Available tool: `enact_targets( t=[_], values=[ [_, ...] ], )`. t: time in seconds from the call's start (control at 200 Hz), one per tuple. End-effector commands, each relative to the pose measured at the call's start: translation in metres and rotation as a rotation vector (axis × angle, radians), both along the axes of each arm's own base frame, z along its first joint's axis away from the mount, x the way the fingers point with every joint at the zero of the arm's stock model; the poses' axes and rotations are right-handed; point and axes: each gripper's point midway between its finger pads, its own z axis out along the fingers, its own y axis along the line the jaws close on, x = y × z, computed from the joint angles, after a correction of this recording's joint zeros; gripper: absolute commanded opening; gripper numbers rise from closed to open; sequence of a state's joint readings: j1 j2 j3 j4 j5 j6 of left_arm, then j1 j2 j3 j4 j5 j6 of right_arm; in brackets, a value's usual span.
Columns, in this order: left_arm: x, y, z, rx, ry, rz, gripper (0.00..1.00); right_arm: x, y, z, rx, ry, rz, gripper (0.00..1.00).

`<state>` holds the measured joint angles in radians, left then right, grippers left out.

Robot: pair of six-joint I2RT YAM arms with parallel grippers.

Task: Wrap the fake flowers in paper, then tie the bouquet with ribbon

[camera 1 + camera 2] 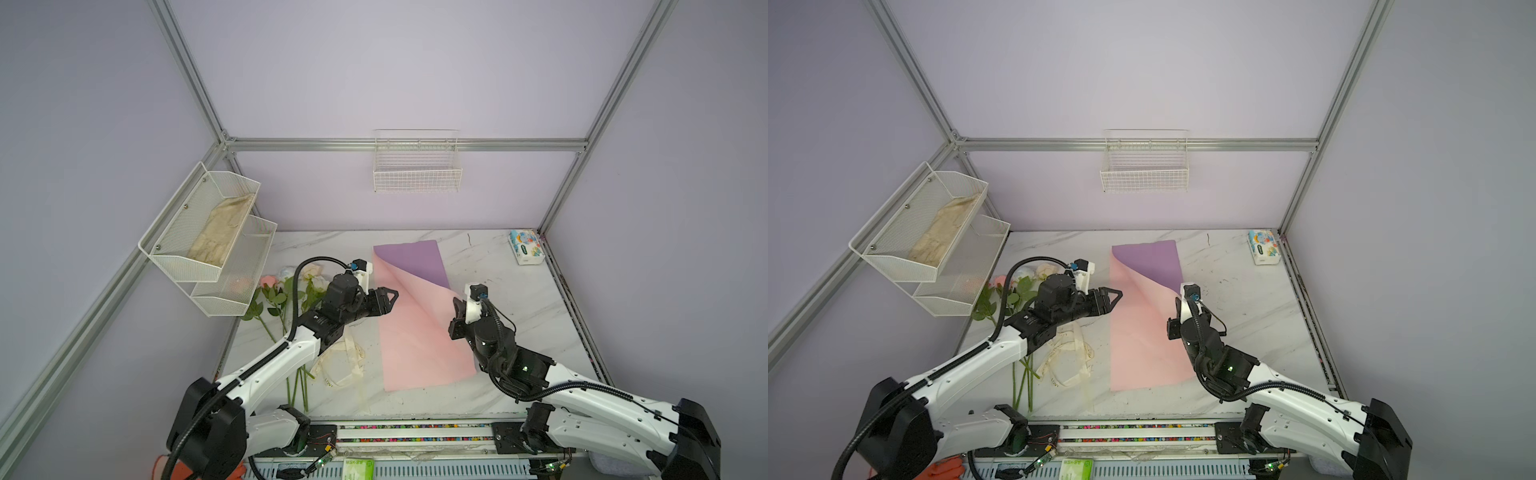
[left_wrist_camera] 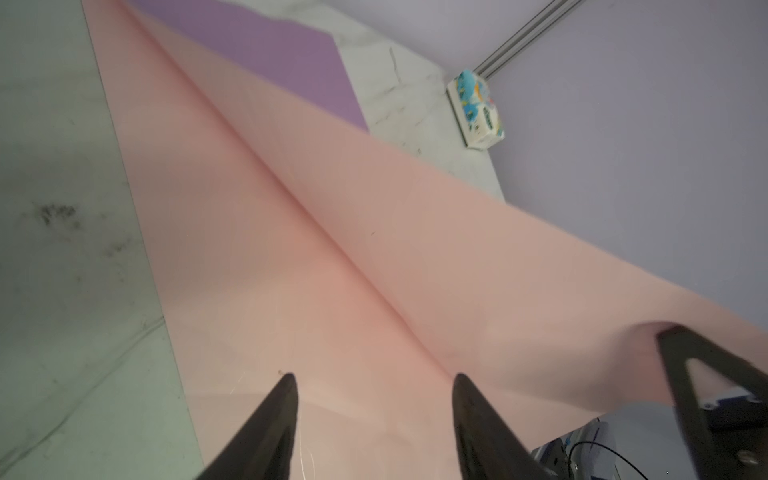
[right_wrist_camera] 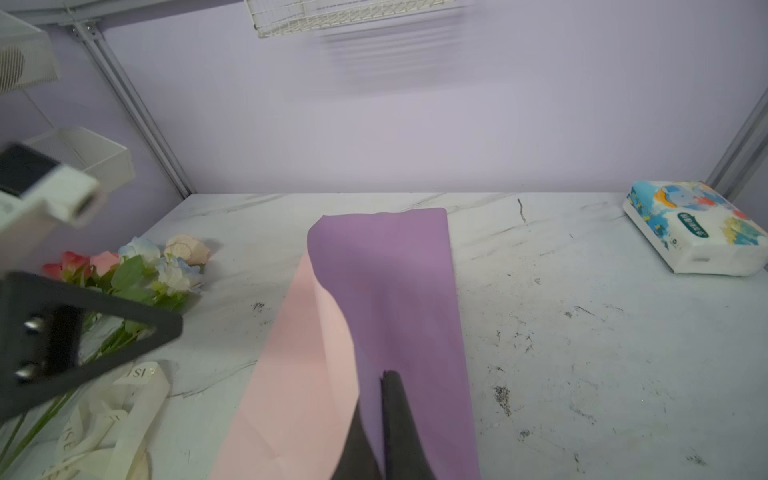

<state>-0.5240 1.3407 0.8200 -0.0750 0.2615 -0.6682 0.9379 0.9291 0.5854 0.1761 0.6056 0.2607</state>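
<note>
The bouquet of fake flowers (image 1: 277, 291) (image 1: 1013, 289) (image 3: 137, 270) lies loose at the table's left, pink, white and pale blue heads toward the back. Its green stems (image 1: 297, 386) run under my left arm. A wrapping paper sheet (image 1: 415, 332) (image 1: 1142, 340) (image 2: 332, 270) (image 3: 386, 282), pink on one side and lilac on the other, lies mid-table. My right gripper (image 1: 457, 305) (image 3: 382, 374) is shut on its right edge and holds that edge lifted and curled over. My left gripper (image 1: 390, 297) (image 1: 1117, 296) (image 2: 376, 378) hovers open over the sheet's left part, nothing between its fingers.
A cream lettered ribbon (image 1: 340, 365) (image 1: 1067, 361) (image 3: 116, 415) lies tangled between the stems and the paper. A tissue pack (image 1: 527, 247) (image 2: 478, 110) (image 3: 694, 228) sits at the back right corner. White mesh shelves (image 1: 208, 237) overhang the left side, and a wire basket (image 1: 417, 170) hangs on the back wall.
</note>
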Motion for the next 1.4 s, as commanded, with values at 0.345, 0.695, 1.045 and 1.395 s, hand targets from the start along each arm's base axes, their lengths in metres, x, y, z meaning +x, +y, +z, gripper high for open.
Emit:
enact_targets(
  t=[0.345, 0.695, 1.045, 1.395],
  values=[
    [0.040, -0.070, -0.063, 0.139, 0.116, -0.159, 0.46, 0.012, -0.031, 0.004, 0.217, 0.051, -0.141, 0.00],
    [0.004, -0.070, -0.128, 0.224, 0.269, -0.159, 0.42, 0.031, -0.104, 0.003, 0.224, 0.021, -0.361, 0.00],
    [-0.056, -0.071, -0.163, 0.171, 0.389, -0.075, 0.39, 0.074, -0.216, -0.039, 0.280, 0.125, -0.630, 0.00],
    [-0.097, -0.073, -0.158, 0.159, 0.369, -0.001, 0.38, 0.099, -0.253, -0.078, 0.299, 0.174, -0.648, 0.00]
  ],
)
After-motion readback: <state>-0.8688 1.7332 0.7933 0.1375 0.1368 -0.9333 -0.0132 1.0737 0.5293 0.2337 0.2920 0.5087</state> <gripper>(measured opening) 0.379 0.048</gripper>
